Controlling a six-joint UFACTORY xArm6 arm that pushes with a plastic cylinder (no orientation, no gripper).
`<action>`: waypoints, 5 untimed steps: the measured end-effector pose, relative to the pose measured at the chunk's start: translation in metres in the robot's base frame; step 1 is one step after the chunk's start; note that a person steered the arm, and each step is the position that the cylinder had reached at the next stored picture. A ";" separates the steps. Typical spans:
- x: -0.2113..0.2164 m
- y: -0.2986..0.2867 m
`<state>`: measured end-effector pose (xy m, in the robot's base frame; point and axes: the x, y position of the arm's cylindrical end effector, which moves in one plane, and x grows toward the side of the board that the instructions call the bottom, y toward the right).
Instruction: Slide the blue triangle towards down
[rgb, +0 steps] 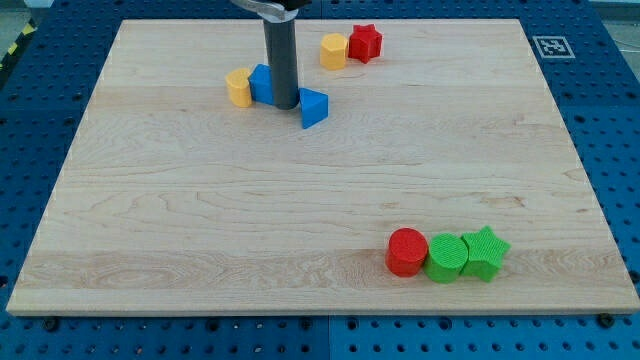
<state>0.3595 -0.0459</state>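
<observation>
The blue triangle (314, 107) lies on the wooden board (200, 220) near the view's top, left of centre. My tip (286, 105) stands just to the triangle's left, touching or almost touching it. A second blue block (261, 83) sits right behind the rod on its left, partly hidden, with a yellow block (238, 88) against its left side.
A yellow block (333, 51) and a red star (365, 43) sit together at the view's top. A red cylinder (406, 252), a green cylinder (446, 259) and a green star (485, 252) form a row at the view's bottom right.
</observation>
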 end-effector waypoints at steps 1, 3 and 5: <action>0.014 0.013; 0.012 0.017; -0.020 0.028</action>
<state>0.3396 -0.0179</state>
